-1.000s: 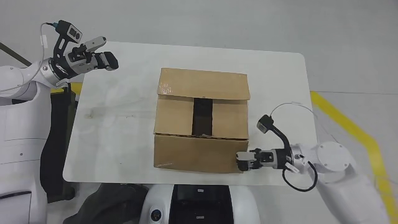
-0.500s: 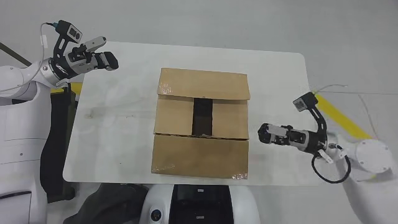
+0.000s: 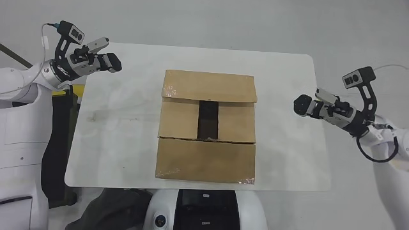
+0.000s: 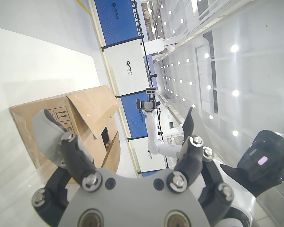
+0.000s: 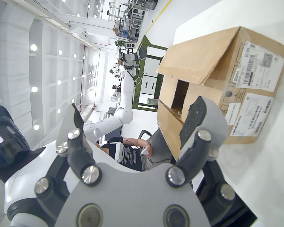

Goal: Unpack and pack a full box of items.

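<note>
The one white table (image 3: 121, 140) and the one brown box (image 3: 207, 128) in its middle have not moved. Of the two grippers, the right gripper (image 3: 300, 105) has swung from the box's near right corner out to the table's right edge, its fingers spread apart and holding nothing. The left gripper (image 3: 110, 62) stays over the far left corner, spread apart and empty too.

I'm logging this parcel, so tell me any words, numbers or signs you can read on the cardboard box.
On the cardboard box, side facing the left arm: an upright-arrows symbol, no words.
On the opposite side: white shipping labels with barcodes and print, too small to read.
No other legible text on the box.
</note>
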